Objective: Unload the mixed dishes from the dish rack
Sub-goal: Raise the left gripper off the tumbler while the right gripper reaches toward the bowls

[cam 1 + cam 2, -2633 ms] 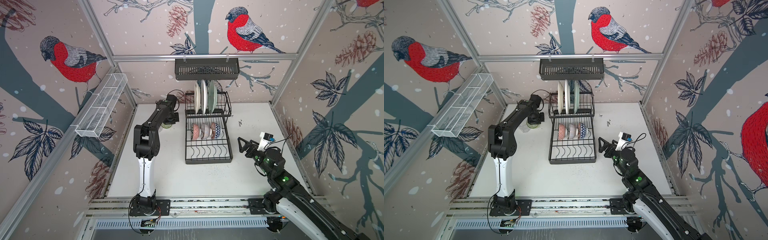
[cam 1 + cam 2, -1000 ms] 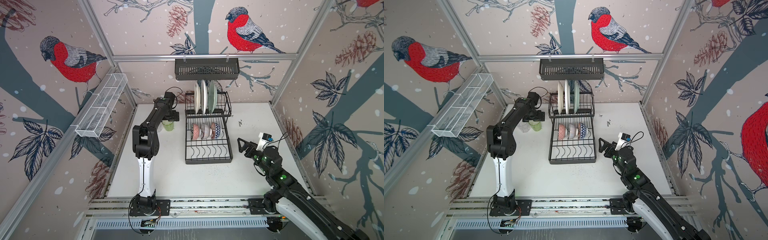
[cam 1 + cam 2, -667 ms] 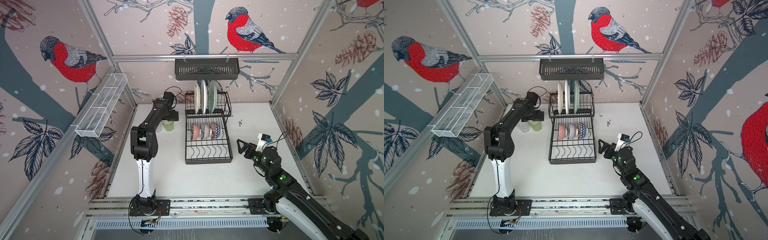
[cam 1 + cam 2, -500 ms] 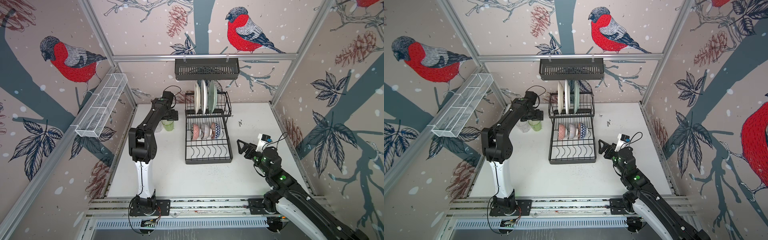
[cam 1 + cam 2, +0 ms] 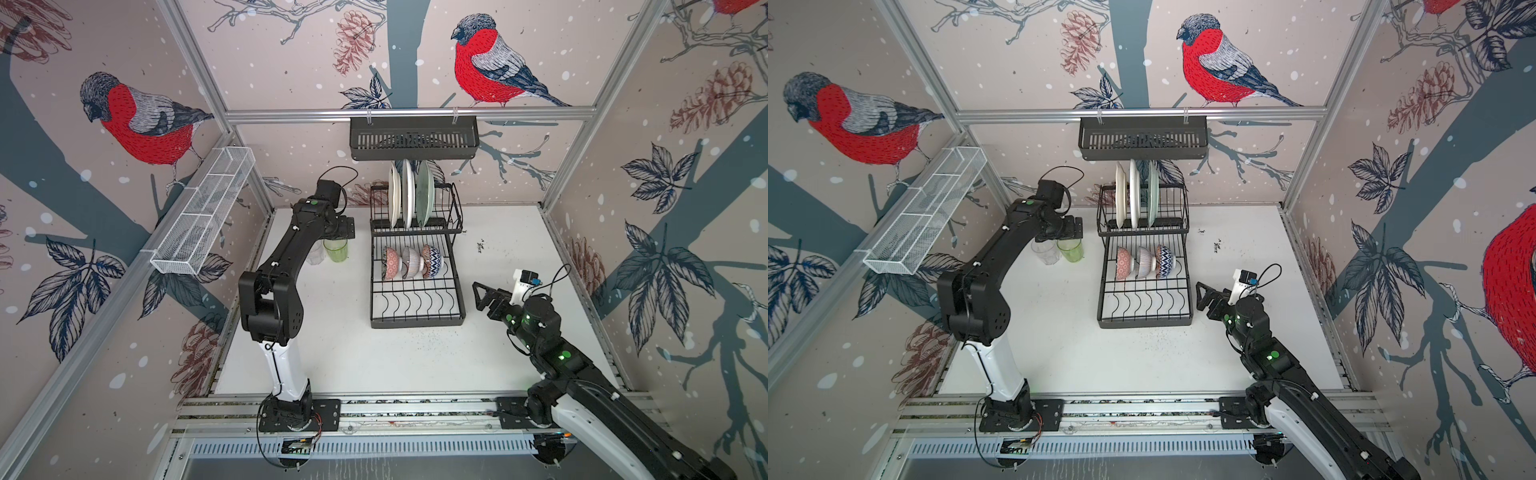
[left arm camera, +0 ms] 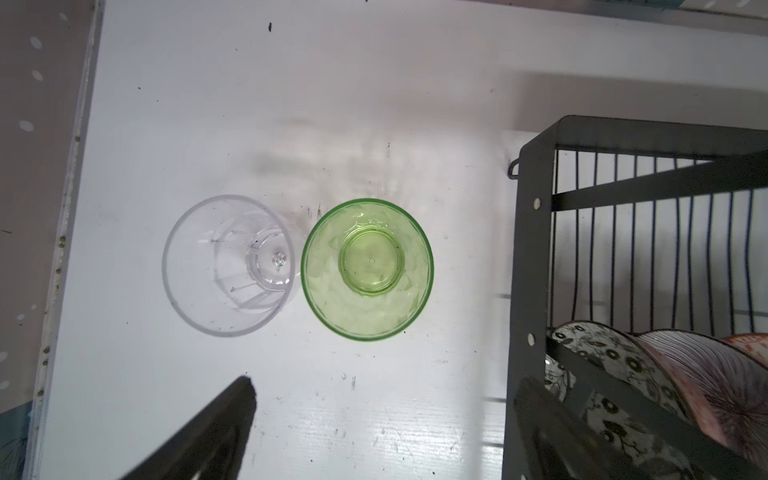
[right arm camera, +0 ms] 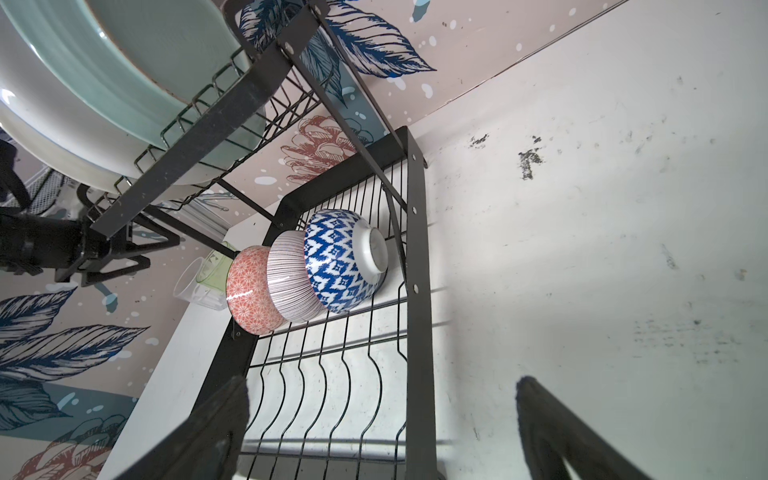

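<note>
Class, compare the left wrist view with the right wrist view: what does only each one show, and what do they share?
Only the left wrist view: the clear glass and green glass whole from above, side by side. Only the right wrist view: the plates on the upper level. Both: the dish rack, the patterned bowls, the white table and, partly, the glasses.

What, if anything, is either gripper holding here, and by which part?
Nothing. The left gripper is open near the green glass; the right gripper is open beside the dish rack.

Green glass [image 6: 367,269]; blue zigzag bowl [image 7: 340,262]; seemingly cream plate [image 5: 393,195]
</note>
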`<state>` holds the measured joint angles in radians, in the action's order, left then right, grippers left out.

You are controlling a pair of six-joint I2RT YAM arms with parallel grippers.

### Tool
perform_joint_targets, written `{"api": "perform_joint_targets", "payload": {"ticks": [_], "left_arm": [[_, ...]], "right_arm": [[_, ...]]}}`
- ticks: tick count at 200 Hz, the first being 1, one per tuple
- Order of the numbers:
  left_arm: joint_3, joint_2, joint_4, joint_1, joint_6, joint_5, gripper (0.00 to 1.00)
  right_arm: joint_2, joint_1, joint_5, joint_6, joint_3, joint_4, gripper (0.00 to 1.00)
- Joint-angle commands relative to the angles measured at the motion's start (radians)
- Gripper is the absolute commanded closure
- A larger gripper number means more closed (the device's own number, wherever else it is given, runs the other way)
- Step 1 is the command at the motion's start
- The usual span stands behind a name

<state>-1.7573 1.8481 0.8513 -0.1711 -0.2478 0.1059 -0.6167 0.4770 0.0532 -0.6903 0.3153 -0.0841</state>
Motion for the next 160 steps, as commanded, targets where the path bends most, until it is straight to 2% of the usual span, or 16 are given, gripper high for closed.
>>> {"api": "perform_joint_targets", "payload": {"ticks": [1, 24, 55, 79, 116, 160], "left_arm": [[0.085, -0.106, -0.113, -0.002, 0.001, 0.008, 0.03], [0.244, -0.254, -0.236, -0.002, -0.015, 0.011, 0.03], [0.500, -0.477, -0.456, -0.002, -0.030, -0.069, 0.03], [0.620, -0.614, -0.527, -0.006, -0.073, -0.118, 0.02], [0.775, -0.768, -0.601, -0.034, -0.136, -0.183, 0.02], [0.932, -0.872, -0.710, -0.106, -0.201, -0.174, 0.02]], "right_arm": [[-0.027, 0.001, -0.039, 0.037, 0.018, -0.037, 0.01], [-0.073, 0.007, -0.055, 0.041, 0.044, -0.039, 0.00], [-0.140, 0.035, -0.062, 0.046, 0.085, -0.037, 0.01], [-0.175, 0.082, -0.047, 0.048, 0.109, -0.043, 0.00], [-0.245, 0.163, 0.043, 0.066, 0.172, -0.017, 0.01], [-0.316, 0.183, 0.066, 0.117, 0.245, 0.020, 0.00]]}}
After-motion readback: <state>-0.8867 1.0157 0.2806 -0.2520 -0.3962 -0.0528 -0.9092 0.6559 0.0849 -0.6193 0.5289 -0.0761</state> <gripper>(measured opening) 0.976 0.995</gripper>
